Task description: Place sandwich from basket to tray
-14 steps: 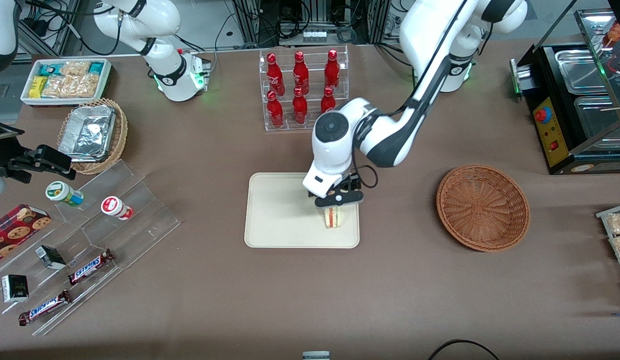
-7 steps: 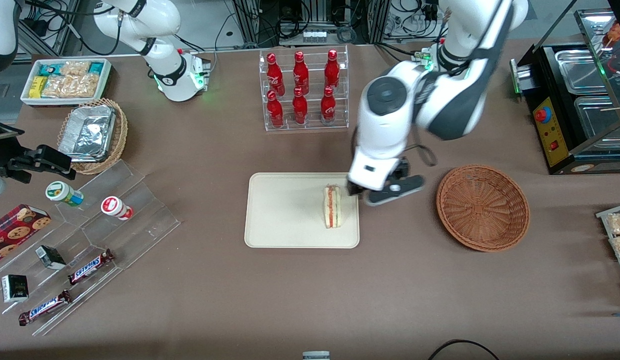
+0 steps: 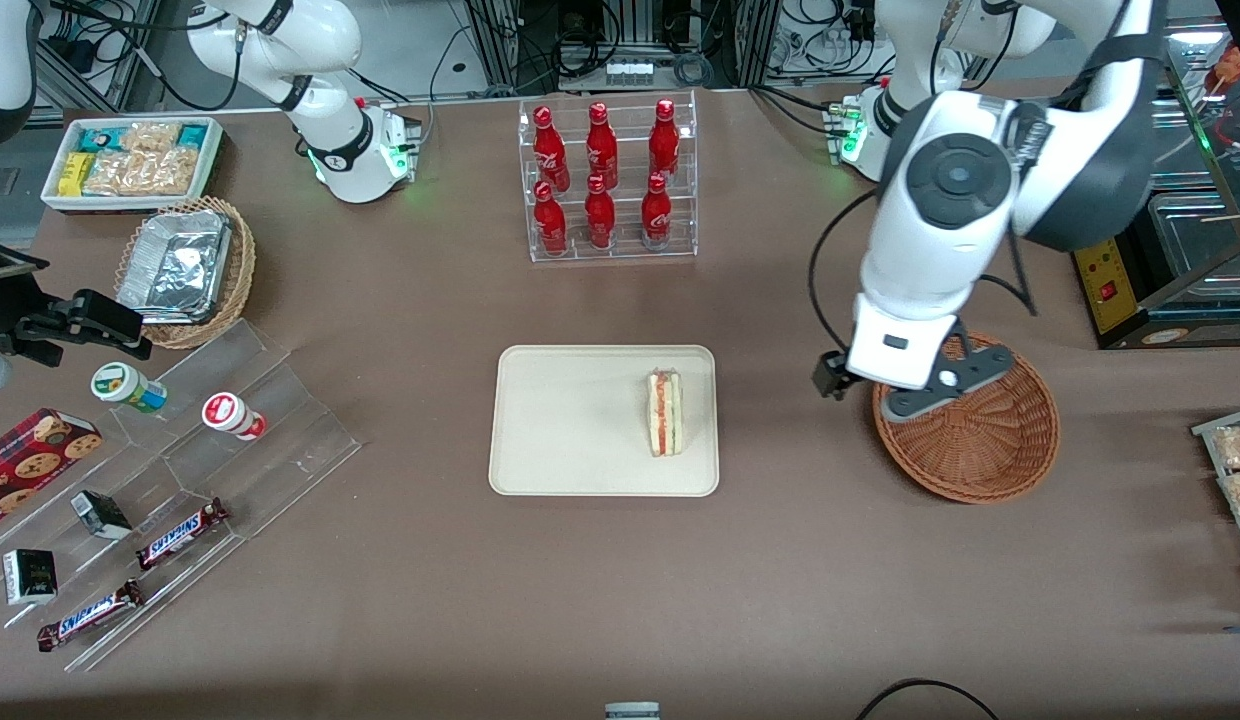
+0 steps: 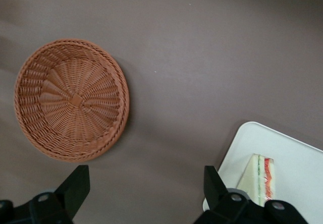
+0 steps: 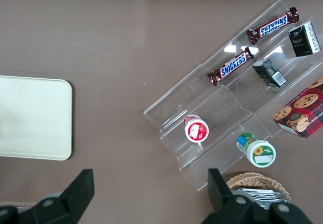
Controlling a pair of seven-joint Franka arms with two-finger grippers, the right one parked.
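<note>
Looking at it, we've let go: sandwich (image 3: 665,412) sits on the tray (image 3: 560,465), our gripper (image 3: 905,392) has pulled back, fingers spread and empty, above the basket (image 3: 990,455). Job's basically done.

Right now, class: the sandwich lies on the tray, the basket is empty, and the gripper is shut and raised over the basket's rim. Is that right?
One thing is wrong: the gripper is open, not shut. The left wrist view shows its fingers spread wide with nothing between them. The rest holds: the sandwich lies on the tray, and the basket is empty, with the gripper raised over its rim.
</note>
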